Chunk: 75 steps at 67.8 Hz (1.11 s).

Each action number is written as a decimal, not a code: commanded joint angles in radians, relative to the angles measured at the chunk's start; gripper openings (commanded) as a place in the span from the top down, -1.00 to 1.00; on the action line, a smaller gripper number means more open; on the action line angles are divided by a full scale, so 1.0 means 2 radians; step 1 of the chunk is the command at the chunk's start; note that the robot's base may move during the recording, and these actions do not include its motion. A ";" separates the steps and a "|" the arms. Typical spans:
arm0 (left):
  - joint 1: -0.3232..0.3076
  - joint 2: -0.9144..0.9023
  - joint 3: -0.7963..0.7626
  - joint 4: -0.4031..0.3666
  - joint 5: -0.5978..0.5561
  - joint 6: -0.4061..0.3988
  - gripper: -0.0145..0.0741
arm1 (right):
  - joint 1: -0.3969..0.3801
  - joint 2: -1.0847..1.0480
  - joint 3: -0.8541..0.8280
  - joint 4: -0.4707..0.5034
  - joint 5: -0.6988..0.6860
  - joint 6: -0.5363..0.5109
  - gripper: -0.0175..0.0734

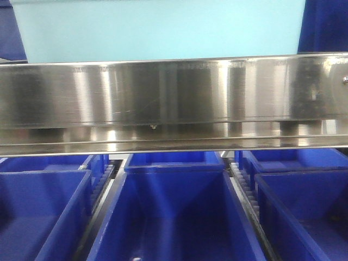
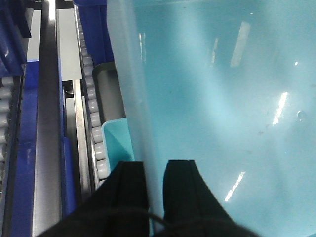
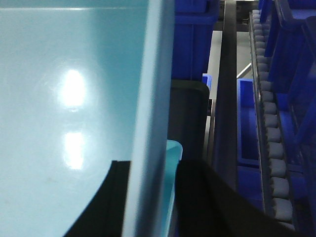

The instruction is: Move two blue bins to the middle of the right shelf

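while in both end effectors (image 2: 155, 165) (image 3: 154, 165) — bin (image 2: 222, 98)

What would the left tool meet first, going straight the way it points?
Probably the pale cyan rim just ahead of its outer finger, beside the pale blue bin; depth unclear.

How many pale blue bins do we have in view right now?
2. The upper bin is pinched by its side walls in the left gripper and right gripper; the second bin shows only a rim corner just under it, apparently nested, mostly hidden.
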 commanded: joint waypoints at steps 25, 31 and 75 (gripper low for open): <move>-0.006 -0.012 -0.007 -0.047 -0.011 0.007 0.92 | -0.003 0.001 -0.002 -0.006 -0.038 0.017 0.95; -0.006 -0.012 -0.007 -0.042 0.006 0.008 0.92 | -0.003 0.000 -0.002 0.008 -0.014 0.017 0.95; 0.050 0.035 -0.004 -0.069 0.016 0.049 0.92 | 0.000 0.016 -0.002 0.051 0.046 0.017 0.95</move>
